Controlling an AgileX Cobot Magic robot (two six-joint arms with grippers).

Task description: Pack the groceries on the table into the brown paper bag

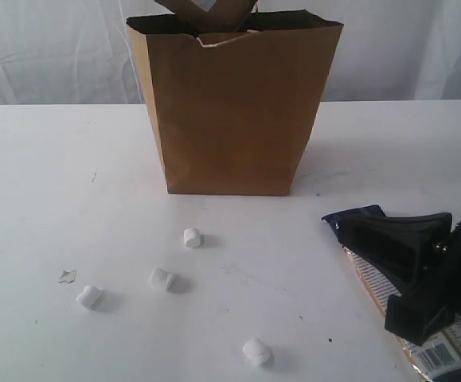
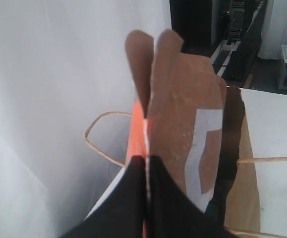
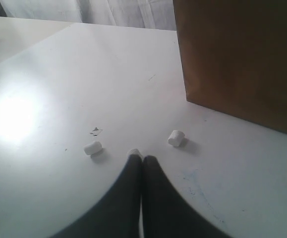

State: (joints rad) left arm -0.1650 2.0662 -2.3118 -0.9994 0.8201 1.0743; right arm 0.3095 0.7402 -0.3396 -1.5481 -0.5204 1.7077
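Grips pouch (image 2: 183, 99) in left hand (image 2: 145, 157), pinched tight, over open top of bag (image 1: 234, 111). Shows right hand (image 3: 142, 157) shut and empty, well above worktop (image 1: 55, 183). Finds bag upright at far middle. Counts 4 marshmallows (image 1: 192, 237) loose before bag. Spots noodle pack (image 1: 437, 354) flat under right arm.

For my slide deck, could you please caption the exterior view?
Four marshmallows lie in front of the upright bag; the right gripper overlaps a pack.
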